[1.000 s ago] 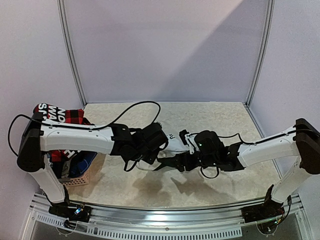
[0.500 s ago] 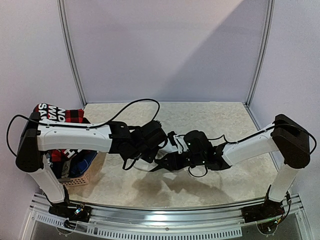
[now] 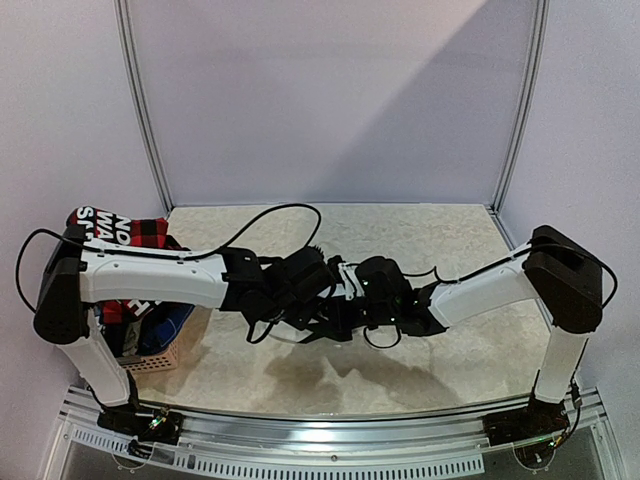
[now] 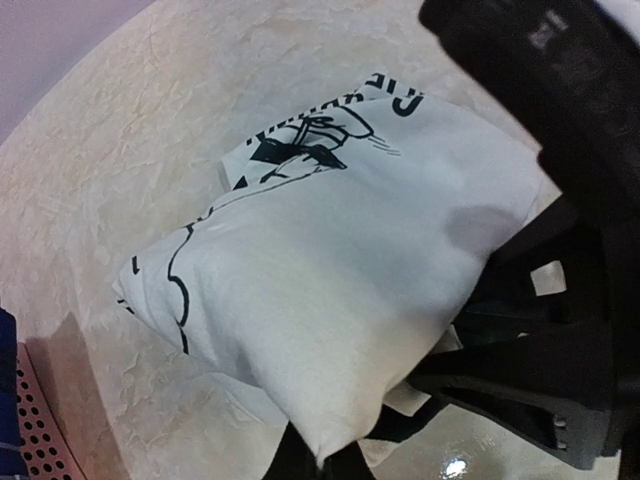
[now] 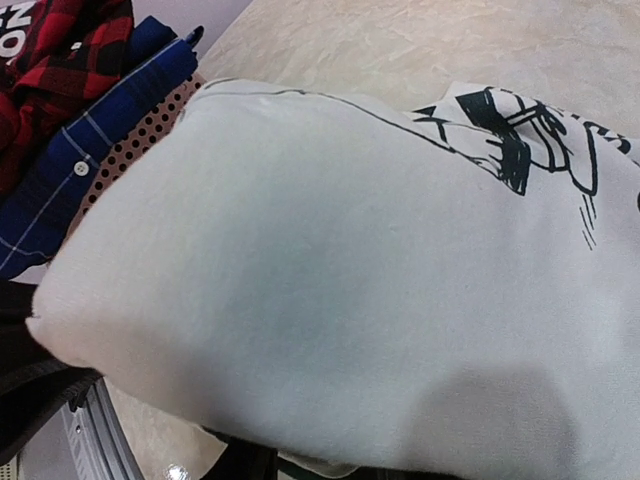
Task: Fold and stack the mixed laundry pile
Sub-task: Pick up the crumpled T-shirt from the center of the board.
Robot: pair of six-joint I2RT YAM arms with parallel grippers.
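Observation:
A white T-shirt with dark print (image 4: 330, 250) lies folded on the table, one fold lifted. My left gripper (image 4: 330, 455) is shut on the lower corner of that fold. My right gripper (image 4: 520, 385) is beside it at the right, and in its own view the shirt (image 5: 330, 300) drapes over its fingers (image 5: 240, 462), which are still part open. In the top view the two grippers, left (image 3: 310, 322) and right (image 3: 337, 322), meet at mid-table and hide most of the shirt (image 3: 346, 288). The rest of the laundry, red-black plaid (image 3: 130, 232) and blue plaid (image 5: 90, 170), sits in the basket.
A pinkish perforated basket (image 3: 160, 355) stands at the left table edge and also shows in the right wrist view (image 5: 140, 130). The red plaid shirt (image 5: 60, 50) hangs over its top. Booth walls close the back and sides.
My right arm has swung left, bringing its gripper up against the left one. The shirt's fold has stayed in the left gripper. The left arm has barely moved.

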